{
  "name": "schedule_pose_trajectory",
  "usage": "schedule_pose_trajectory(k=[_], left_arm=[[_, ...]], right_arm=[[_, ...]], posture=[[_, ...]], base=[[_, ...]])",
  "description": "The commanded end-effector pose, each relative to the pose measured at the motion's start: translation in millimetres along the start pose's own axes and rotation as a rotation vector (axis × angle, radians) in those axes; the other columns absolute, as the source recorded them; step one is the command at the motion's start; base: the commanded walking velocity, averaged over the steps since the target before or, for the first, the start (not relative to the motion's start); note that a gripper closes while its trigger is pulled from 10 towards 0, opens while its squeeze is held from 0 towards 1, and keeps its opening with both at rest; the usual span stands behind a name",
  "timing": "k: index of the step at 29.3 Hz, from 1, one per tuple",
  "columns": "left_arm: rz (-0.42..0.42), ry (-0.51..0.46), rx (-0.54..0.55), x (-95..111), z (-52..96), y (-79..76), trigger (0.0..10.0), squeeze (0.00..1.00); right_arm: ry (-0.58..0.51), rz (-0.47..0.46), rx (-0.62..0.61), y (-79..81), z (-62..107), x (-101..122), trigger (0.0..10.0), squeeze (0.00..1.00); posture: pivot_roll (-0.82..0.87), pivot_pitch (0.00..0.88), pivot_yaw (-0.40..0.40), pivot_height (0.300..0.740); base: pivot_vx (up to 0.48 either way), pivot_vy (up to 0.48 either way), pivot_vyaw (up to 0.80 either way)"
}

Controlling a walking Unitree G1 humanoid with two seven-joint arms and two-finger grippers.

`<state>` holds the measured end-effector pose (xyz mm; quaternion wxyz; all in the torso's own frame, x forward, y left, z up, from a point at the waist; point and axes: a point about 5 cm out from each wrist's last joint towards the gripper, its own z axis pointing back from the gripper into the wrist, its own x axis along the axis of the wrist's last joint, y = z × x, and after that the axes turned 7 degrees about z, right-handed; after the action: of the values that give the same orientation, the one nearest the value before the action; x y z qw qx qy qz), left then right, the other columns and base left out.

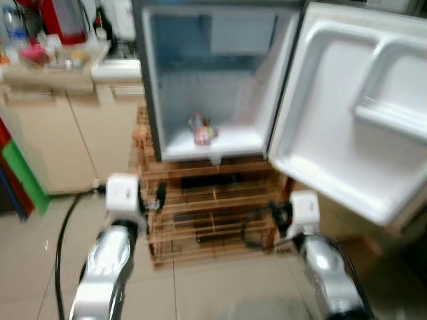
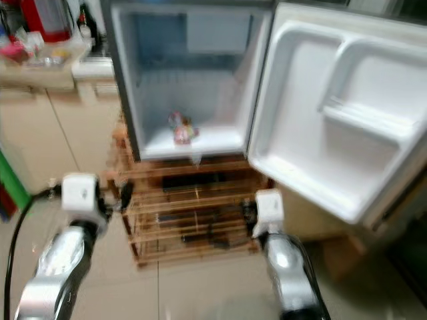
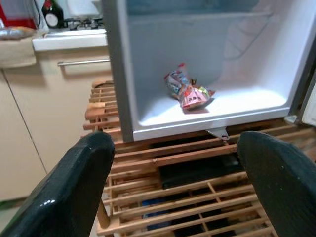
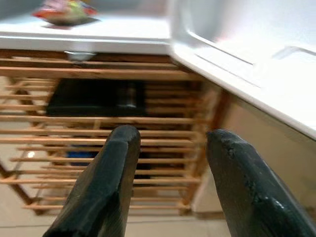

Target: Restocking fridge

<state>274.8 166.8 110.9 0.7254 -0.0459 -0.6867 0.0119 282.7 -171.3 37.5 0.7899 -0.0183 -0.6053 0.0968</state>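
Mini fridge [image 1: 220,80] on wooden rack [image 1: 213,207], door [image 1: 360,107] swung open, snack packet [image 3: 188,92] on fridge floor, left pincer [image 3: 175,187] spread wide, empty, right pincer [image 4: 170,182] narrower, open, empty, both before rack.

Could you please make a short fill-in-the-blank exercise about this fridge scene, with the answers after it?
1. The fridge door stands ____.
2. The mini fridge sits on a slatted ____ rack.
3. The snack packet lies on the fridge's ____ floor.
4. The left gripper and the right gripper both hold ____.

Answers: open; wooden; white; nothing
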Motion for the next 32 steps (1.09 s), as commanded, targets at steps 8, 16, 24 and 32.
schedule_pose_trajectory(k=[8, 16, 24, 32], left_arm=[[0.015, -0.003, -0.010, -5, -7.1, -6.2, 10.0, 0.00], [0.020, -0.030, 0.029, -5, -14.8, -3.1, 10.0, 0.00], [0.043, 0.075, 0.082, -16, -31.1, 10.3, 10.0, 0.00], [0.024, 0.234, 0.152, -41, -35.8, 27.5, 10.0, 0.00]], right_arm=[[-0.014, -0.007, -0.027, -5.3, -2.2, 2, 10.0, 0.00], [0.160, 0.022, 0.194, -12.9, 21.1, -40, 10.0, 0.00], [0.446, -0.002, 0.315, -30.9, 53.5, -89, 10.0, 0.00], [0.641, 0.061, 0.070, -66.6, 70.0, -122, 10.0, 0.00]], posture=[[-0.09, 0.000, 0.022, 0.740], [-0.10, 0.000, -0.009, 0.740], [-0.14, 0.000, -0.005, 0.740], [-0.15, 0.000, 0.015, 0.740]], base=[[0.270, -0.394, 0.00], [0.229, -0.197, 0.00], [0.000, 0.000, 0.00], [0.000, 0.000, 0.00]])
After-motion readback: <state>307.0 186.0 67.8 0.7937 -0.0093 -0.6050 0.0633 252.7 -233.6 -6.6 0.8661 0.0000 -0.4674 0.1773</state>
